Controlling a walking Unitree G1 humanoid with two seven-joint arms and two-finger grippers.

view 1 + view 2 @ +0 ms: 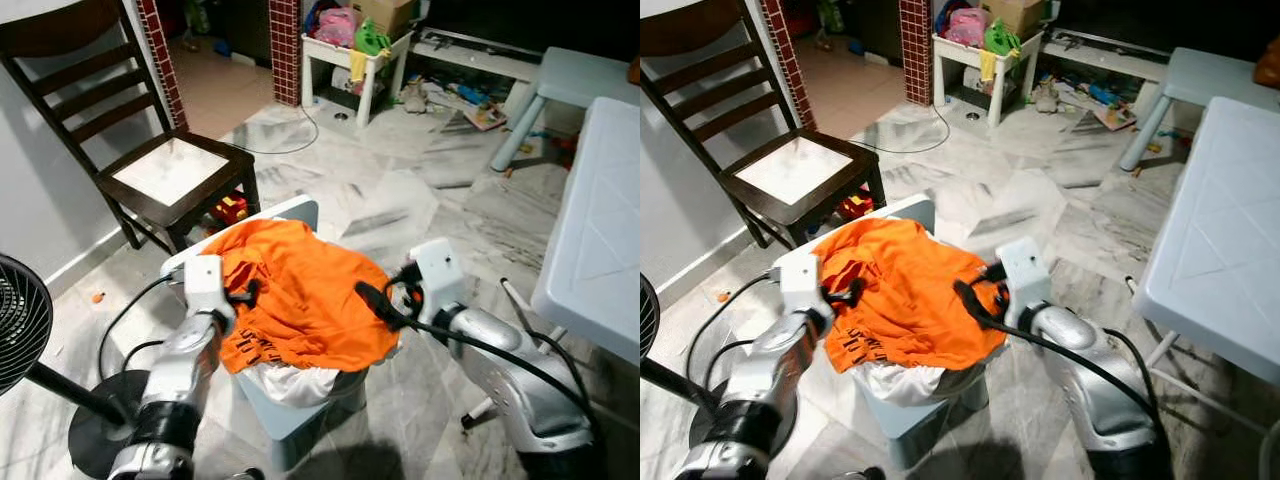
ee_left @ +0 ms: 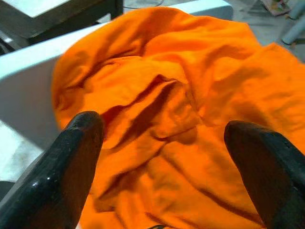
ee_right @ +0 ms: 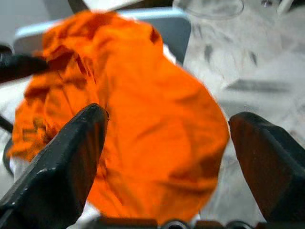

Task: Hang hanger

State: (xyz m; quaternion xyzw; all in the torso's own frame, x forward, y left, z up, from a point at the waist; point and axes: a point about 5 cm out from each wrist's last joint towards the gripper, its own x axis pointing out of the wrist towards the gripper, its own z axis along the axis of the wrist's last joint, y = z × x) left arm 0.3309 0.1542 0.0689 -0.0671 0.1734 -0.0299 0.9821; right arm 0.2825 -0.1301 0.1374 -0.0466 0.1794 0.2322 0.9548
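Left eye view: orange shirt [image 1: 300, 295] btwn left claw [image 1: 245, 292] & right claw [image 1: 375, 300], both open.

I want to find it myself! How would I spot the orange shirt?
Look at the marble floor in front of the dark wooden chair. A small pale plastic stool stands there, and the orange shirt lies crumpled over it, the only bright orange cloth.

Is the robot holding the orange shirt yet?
No. Both grippers are open, one at each side of the orange shirt: the left gripper at its left edge, the right gripper at its right edge. Nothing is held.
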